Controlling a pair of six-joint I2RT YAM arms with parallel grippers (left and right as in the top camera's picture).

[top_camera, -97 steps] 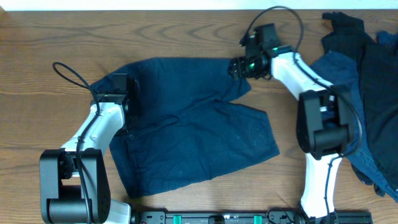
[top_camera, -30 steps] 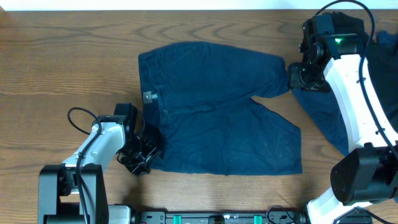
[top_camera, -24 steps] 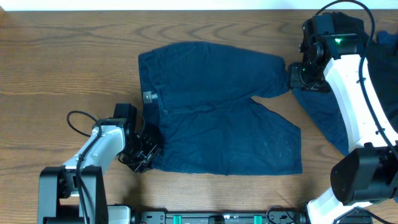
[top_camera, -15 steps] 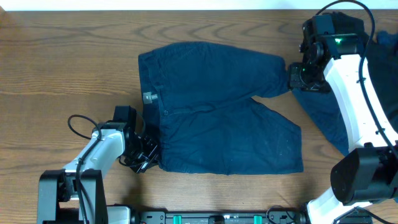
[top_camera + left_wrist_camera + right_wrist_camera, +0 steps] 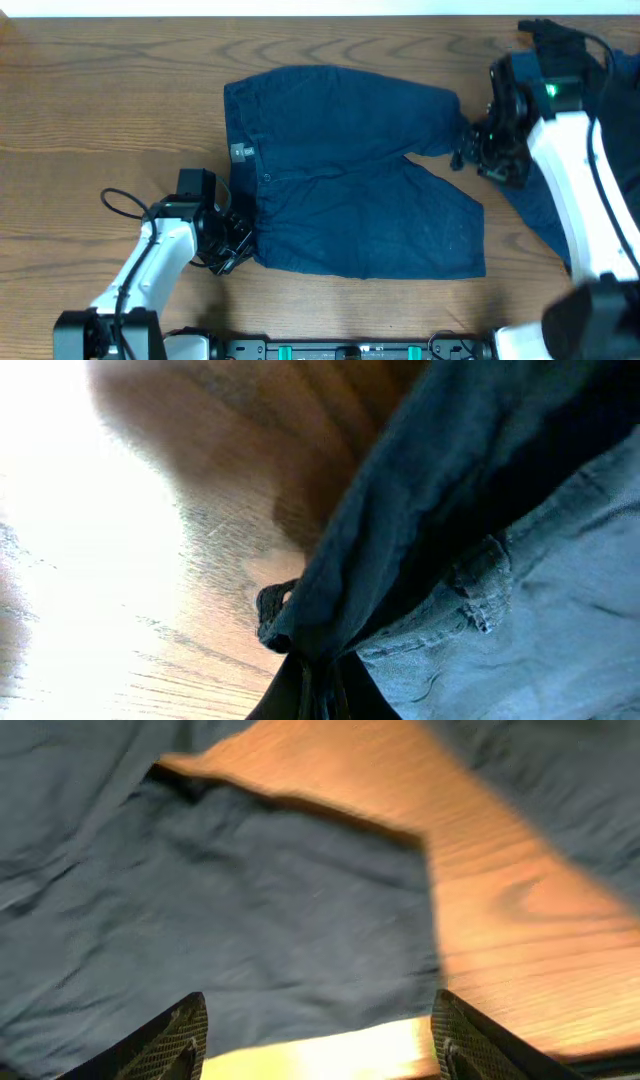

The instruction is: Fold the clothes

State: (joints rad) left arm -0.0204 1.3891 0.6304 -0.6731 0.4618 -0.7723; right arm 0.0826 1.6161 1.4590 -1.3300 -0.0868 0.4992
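Flanking spread shorts [image 5: 350,190], heaped spare garments [image 5: 530,215]

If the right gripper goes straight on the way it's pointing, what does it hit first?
Most likely the leg of the navy shorts, which fills the wrist view ahead of the open right gripper; depth is unclear.

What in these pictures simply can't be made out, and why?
Overhead: the right arm is motion-blurred and covers much of the other clothes, also cut by the right edge; the grey label on the shorts is too small to read.
Left wrist: the left gripper is nearly off the bottom edge, buried in cloth.
Right wrist: blurred, so the fabric below the right gripper shows no detail.
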